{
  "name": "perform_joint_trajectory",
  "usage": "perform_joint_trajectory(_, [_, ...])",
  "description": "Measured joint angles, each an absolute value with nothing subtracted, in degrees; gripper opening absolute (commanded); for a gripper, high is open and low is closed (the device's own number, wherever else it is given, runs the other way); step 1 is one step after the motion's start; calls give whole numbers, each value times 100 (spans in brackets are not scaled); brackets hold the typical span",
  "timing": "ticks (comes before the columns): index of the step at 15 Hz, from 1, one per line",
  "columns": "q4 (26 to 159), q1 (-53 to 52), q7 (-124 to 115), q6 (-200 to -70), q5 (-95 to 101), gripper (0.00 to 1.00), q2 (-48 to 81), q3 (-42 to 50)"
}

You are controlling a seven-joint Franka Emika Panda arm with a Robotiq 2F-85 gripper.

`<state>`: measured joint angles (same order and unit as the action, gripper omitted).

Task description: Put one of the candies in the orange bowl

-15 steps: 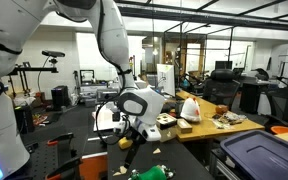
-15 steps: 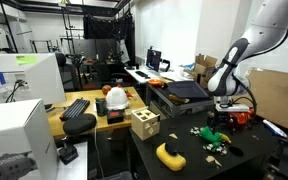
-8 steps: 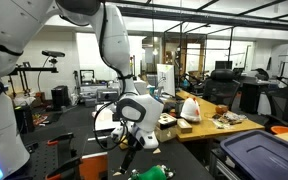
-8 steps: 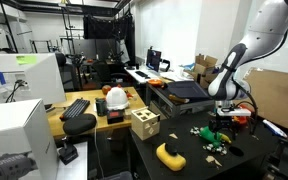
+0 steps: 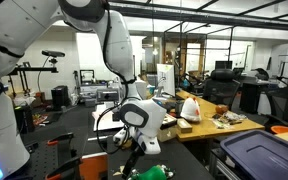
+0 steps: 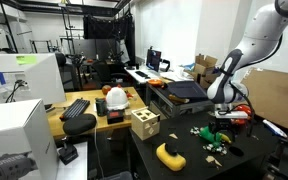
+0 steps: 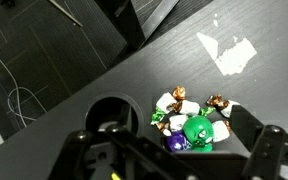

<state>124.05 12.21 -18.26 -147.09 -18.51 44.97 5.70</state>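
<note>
A small pile of wrapped candies [image 7: 180,104] lies on the black table [image 7: 114,75], with a green ball-like piece [image 7: 196,130] and a purple candy [image 7: 173,143] in it. My gripper [image 7: 178,130] is open and hangs just above the pile, with one finger [image 7: 246,128] on each side of it. In both exterior views the gripper [image 5: 135,153] [image 6: 216,124] is low over the candies [image 5: 150,172] [image 6: 213,141]. An orange-red thing [image 6: 240,117] sits just behind the gripper; I cannot tell whether it is the bowl.
A yellow object [image 6: 170,155] and a wooden box [image 6: 144,123] stand on the black table nearer the camera. A round dark hole [image 7: 109,115] is in the table beside the candies. A cluttered wooden desk [image 6: 84,120] stands beyond, and a dark bin [image 5: 259,155] is nearby.
The arm has come down, and the open gripper has moved lower toward the candy pile. The candies have not moved.
</note>
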Motion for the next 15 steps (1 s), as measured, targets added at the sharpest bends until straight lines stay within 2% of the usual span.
perform_joint_trajectory(15, [12171,710,-2492,-14876,-1890,100,4826,950])
